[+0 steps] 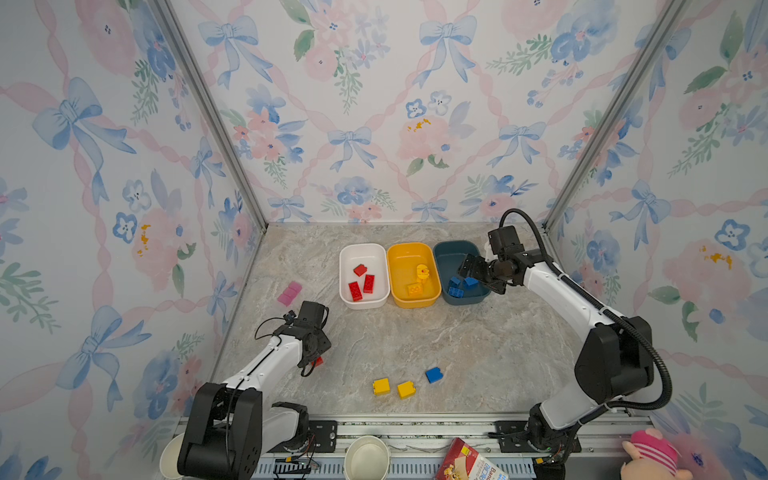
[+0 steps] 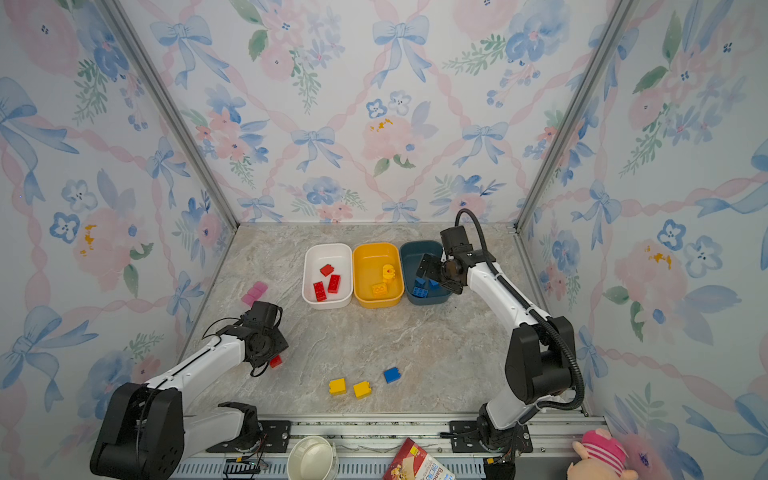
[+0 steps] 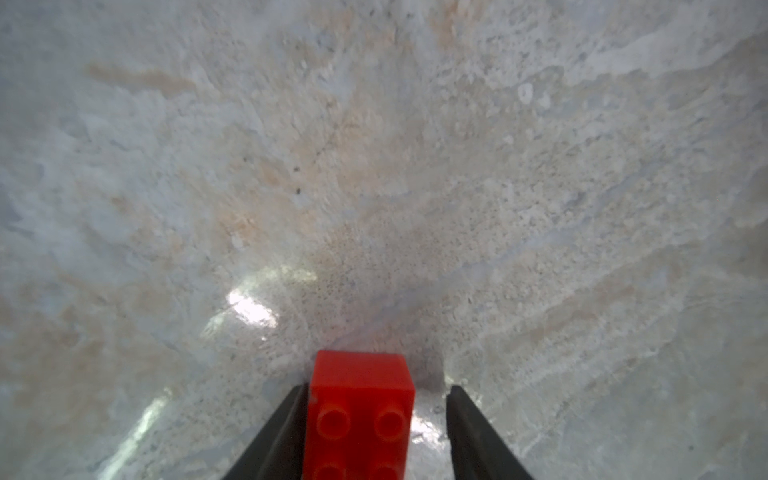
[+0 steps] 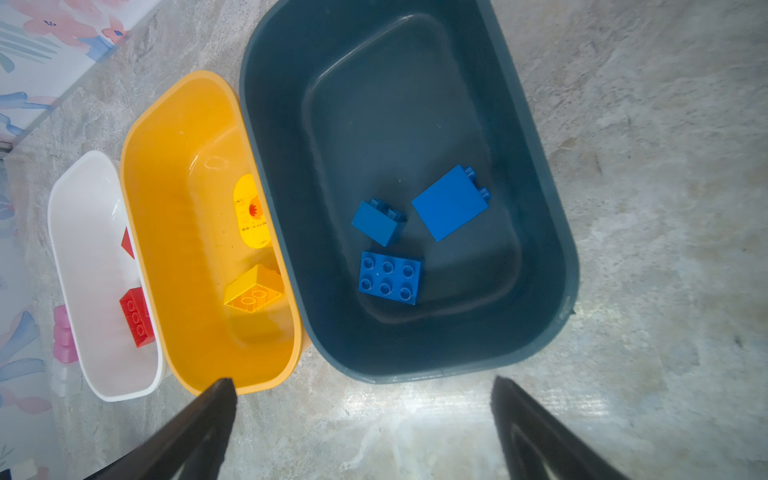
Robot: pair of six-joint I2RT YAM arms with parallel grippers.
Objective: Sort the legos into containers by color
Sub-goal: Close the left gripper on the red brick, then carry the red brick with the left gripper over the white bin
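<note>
The left hand [image 3: 378, 388] is straddling a red brick [image 3: 359, 409] on the table [image 3: 415, 166] at the near left. It is partly open, one finger touching the brick and the other just apart, wrist angled down. The right hand [image 4: 362, 381], spread wide and empty, is hovering over the far teal tub [image 4: 274, 124], which holds three blue bricks [image 4: 390, 277].

Three walls close in the bench, all papered in pale wallpaper [image 1: 374, 104] of blue bows, pink ribbons and flowers, with bare metal posts [image 1: 212, 116] running up the two back corners. The bench [image 1: 415, 340] has a grey-beige marbled top, and bright light leaves a white glare [image 3: 249, 309] on it. Along its near edge runs a metal rail [image 1: 415, 428], with a paper cup [image 1: 366, 459], a printed box [image 1: 473, 463] and a pink plush toy [image 1: 652, 455] beyond.
</note>
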